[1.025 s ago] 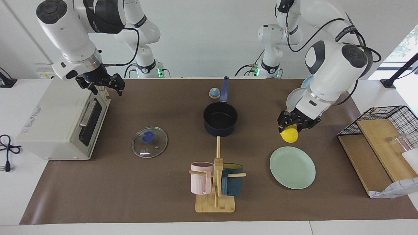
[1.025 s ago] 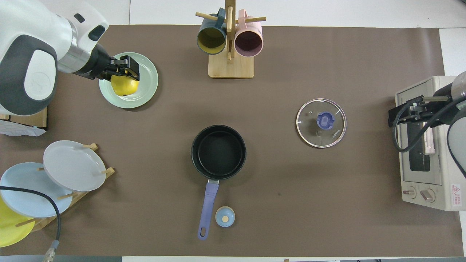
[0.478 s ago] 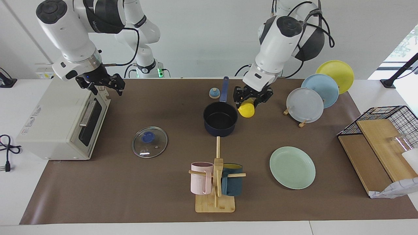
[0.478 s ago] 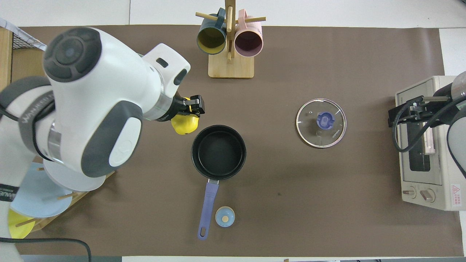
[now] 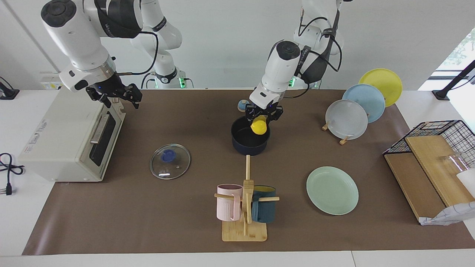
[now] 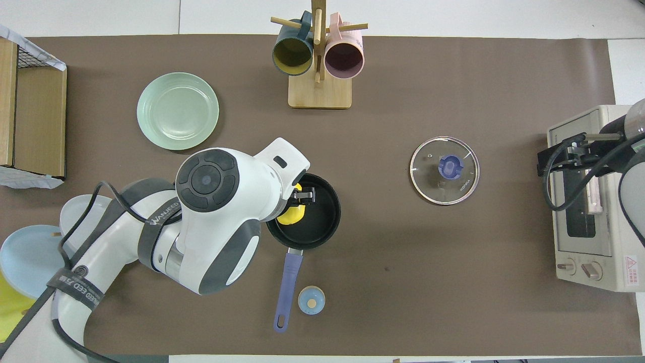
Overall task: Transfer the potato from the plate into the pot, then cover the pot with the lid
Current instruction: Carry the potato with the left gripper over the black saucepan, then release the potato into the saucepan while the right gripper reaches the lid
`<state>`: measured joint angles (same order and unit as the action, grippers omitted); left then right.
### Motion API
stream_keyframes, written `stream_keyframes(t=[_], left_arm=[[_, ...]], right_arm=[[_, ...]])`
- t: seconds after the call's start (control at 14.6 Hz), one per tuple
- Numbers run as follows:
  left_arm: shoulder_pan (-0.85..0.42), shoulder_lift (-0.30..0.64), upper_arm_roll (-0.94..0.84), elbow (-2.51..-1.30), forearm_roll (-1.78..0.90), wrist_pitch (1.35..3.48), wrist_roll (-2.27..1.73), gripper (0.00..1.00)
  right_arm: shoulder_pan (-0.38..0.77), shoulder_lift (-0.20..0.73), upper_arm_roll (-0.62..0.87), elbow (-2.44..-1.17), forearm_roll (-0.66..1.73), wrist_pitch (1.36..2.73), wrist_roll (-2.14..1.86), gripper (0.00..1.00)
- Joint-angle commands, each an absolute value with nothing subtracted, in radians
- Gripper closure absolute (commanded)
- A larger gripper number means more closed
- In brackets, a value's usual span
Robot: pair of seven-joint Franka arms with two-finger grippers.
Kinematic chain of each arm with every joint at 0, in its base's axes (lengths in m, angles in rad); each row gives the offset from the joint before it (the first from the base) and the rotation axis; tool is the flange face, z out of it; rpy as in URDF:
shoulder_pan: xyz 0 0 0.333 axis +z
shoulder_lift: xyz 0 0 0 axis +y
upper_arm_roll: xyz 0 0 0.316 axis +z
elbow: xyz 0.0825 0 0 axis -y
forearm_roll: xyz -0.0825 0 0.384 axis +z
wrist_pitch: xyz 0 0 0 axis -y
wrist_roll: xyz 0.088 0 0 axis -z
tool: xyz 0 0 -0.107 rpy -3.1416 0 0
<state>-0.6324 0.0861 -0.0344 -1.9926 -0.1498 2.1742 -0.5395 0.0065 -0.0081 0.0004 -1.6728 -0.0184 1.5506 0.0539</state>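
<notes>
The smooth, glossy yellow potato (image 5: 259, 127) was held tight by the left end effector (image 5: 262, 115) over the dark navy pot (image 5: 250, 145); it looked slippery. The right end effector (image 5: 118, 95) was open.

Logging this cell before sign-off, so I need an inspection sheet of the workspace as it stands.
Surface: brown mat over a white table.
Job's things: potato held over the pot; mint plate bare; glass lid flat on the mat.
Clutter: mug rack, plate rack, small knob, toaster oven, wire basket.
Grippers: left claw shut on the potato; right claw open above the toaster oven.
Cables: plug lead beside the toaster oven.
Surroundings: white wall.
</notes>
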Motion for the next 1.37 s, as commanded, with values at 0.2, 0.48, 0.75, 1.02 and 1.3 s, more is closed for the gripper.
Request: stream_keyframes(t=[0.2, 0.48, 0.75, 1.02, 1.3], left_arm=[[-0.707, 0.078, -0.017, -2.1, -0.11, 2.287, -0.597, 1.0], [-0.715, 0.118, -0.017, -2.102, -0.097, 2.339, -0.612, 1.0], [-0.716, 0.147, -0.017, -2.102, -0.084, 2.378, -0.621, 1.0], [-0.733, 0.169, -0.017, -2.102, -0.055, 2.384, -0.64, 1.0], [-0.745, 0.176, -0.017, -2.105, -0.052, 2.382, -0.647, 1.0]], right_arm=[[-0.009, -0.025, 0.008, -1.687, -0.008, 1.568, 0.044, 0.0], [-0.009, -0.025, 0.008, -1.687, -0.008, 1.568, 0.044, 0.0], [-0.009, -0.025, 0.008, -1.687, -0.008, 1.568, 0.044, 0.0], [-0.009, -0.025, 0.008, -1.687, -0.008, 1.568, 0.044, 0.0], [-0.009, -0.025, 0.008, -1.687, -0.008, 1.568, 0.044, 0.0]])
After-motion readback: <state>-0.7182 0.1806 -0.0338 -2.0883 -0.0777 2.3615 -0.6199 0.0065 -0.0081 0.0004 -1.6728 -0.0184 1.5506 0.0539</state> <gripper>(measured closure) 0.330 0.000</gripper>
